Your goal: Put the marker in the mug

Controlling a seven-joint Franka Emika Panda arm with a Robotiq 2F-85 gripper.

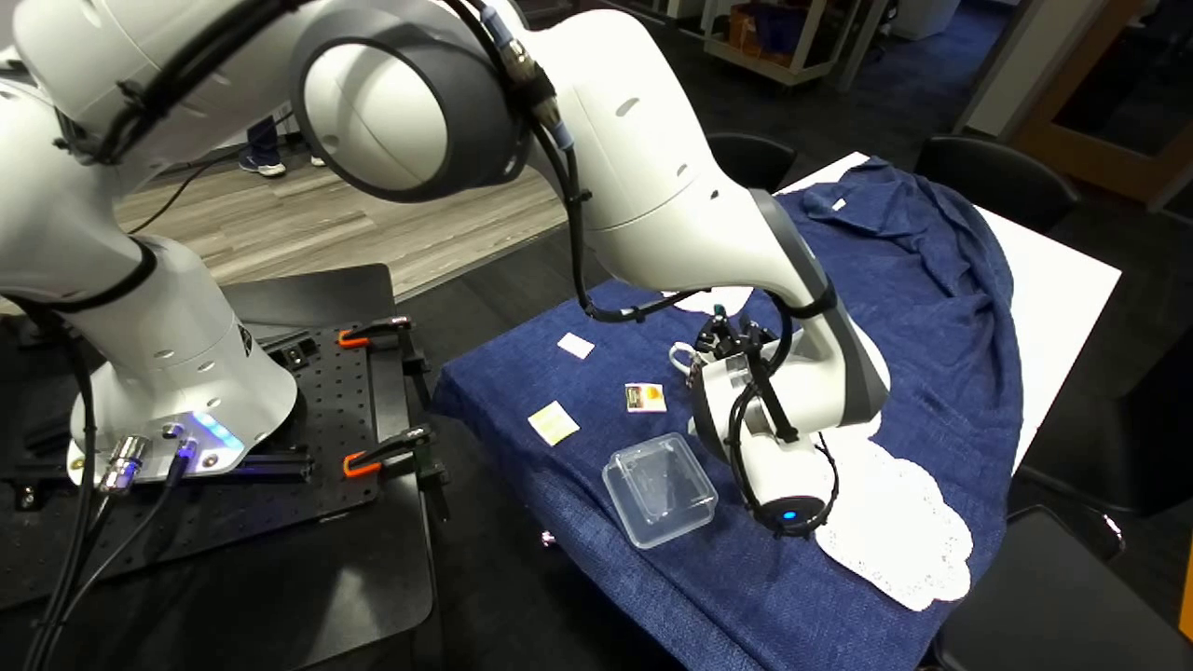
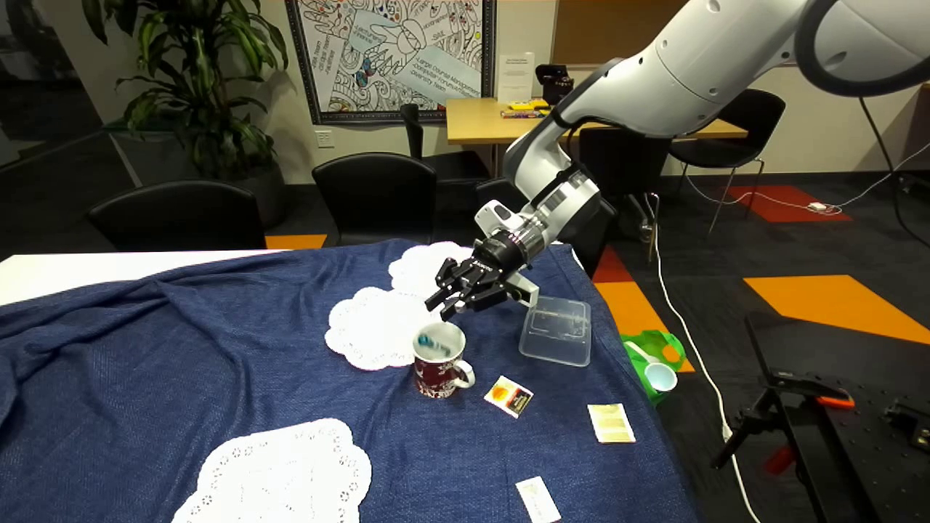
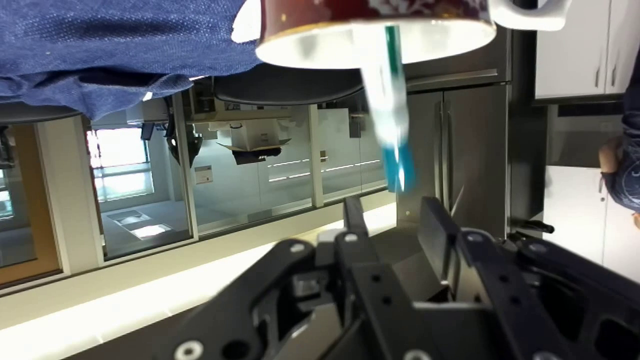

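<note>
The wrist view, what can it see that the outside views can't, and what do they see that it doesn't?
Only the wrist view shows the tall grey doors and a pale box with open flaps.
Only the exterior views show the clear plastic box and the orange-and-white packet.
All of them share the blue cloth, the open gripper and the mug; the marker shows at the mug in the wrist view and in an exterior view.
</note>
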